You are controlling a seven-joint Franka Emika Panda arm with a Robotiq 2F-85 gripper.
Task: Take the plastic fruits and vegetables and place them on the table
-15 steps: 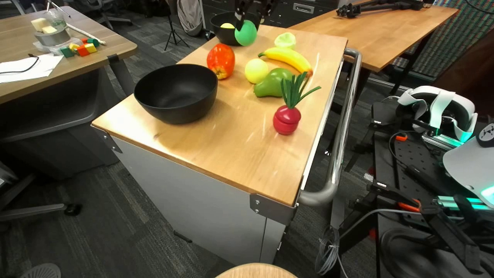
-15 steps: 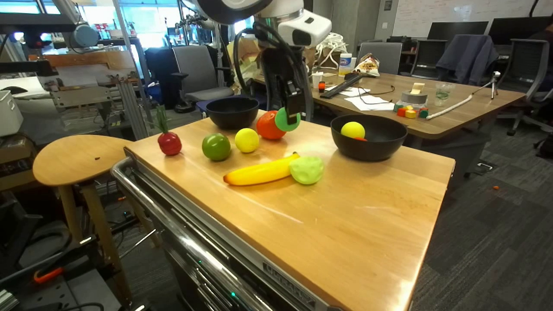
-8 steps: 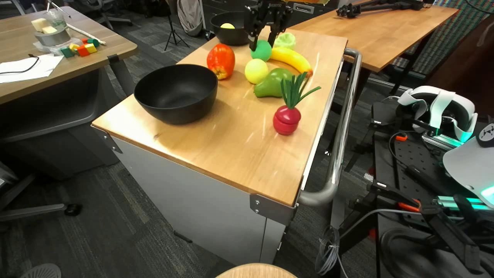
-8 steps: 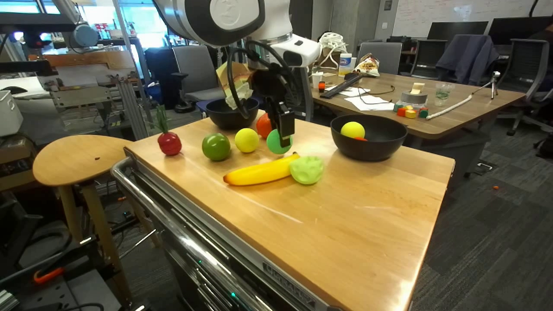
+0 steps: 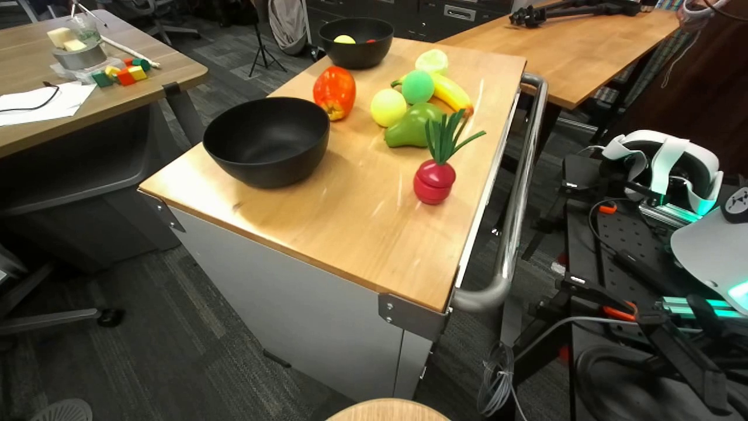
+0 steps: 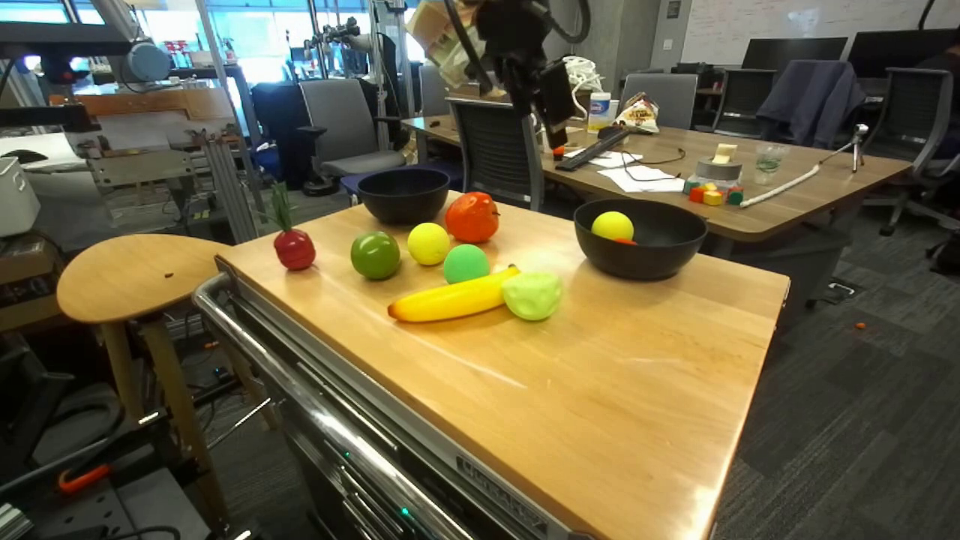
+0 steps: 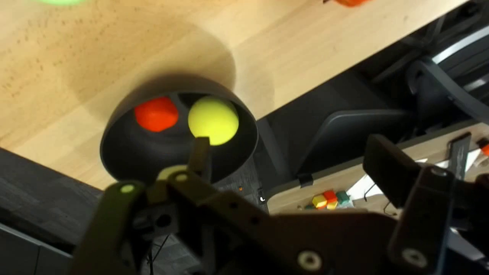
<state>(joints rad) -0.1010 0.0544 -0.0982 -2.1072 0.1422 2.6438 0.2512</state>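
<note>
Radish (image 6: pixel 295 250) is standing upright near the left end of the bench (image 6: pixel 600 390) in an exterior view. Next, the pear (image 6: pixel 375 256) is lying in front, with the left bowl (image 6: pixel 403 202) sitting farther back. Between the pear and the red fruit (image 6: pixel 472 217), the yellow ball (image 6: pixel 428 244) is resting. The green ball (image 6: pixel 466 263) is lying just behind the banana (image 6: pixel 442 298); whether they are touching is not showing clearly. The pale piece (image 6: pixel 534 295) is resting beside the banana's stem end. Above the bench's level the jaws are hanging, well apart from the green ball, which is lying lower and to their left. They are standing wide, the fingers (image 7: pixel 387 168) showing well apart in the wrist view. Farther right, the right bowl (image 6: pixel 640 259) is holding a second yellow ball (image 6: pixel 613 224) and a red piece (image 7: pixel 156 114). In the wrist view, one finger is covering part of that ball's lower edge.
</note>
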